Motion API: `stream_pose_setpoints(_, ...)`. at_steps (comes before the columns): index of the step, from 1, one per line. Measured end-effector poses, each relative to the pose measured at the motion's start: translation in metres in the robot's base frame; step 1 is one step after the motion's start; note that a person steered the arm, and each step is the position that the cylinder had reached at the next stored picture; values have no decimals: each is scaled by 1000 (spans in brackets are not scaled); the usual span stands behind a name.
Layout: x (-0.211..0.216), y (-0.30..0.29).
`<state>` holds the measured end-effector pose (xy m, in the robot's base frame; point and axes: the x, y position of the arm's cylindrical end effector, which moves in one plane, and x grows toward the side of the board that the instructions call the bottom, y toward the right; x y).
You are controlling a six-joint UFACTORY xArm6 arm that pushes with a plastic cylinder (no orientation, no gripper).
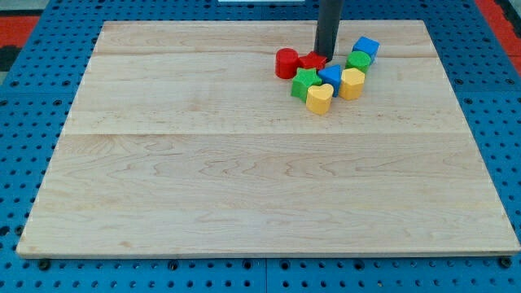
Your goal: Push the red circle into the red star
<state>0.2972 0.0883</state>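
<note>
My tip [326,55] stands wedged behind the red star [313,60]; the red circle [286,63] is open on the view's left, while green star [305,82] and yellow heart [319,98] block below.

Colour log, positions taken relative to my tip [326,55], which is dark grey to black, no markings.

Red circle [286,63]: solid red, to the view's left of my tip. Red star [312,60]: same red, just left of my tip.

Green star [305,83], blue block [330,76], yellow heart [319,98]: plain, all below my tip. Yellow block [352,83]: below-right. Green block [358,60] and blue cube [366,46]: to the right.

Surface [244,179]: pale wood, fine lengthwise grain, faint plank seams. Surround [24,106]: blue, regular dark hole pattern; red at the view's top corners.
</note>
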Motion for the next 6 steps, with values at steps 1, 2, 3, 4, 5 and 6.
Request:
stream_pose_setpoints(1,10,-28)
stream_pose_setpoints(2,14,-43)
stream_pose_setpoints(3,-21,-15)
stream_pose_setpoints(4,-44,-70)
stream_pose_setpoints(5,-13,-95)
stream_pose_setpoints(6,-9,-61)
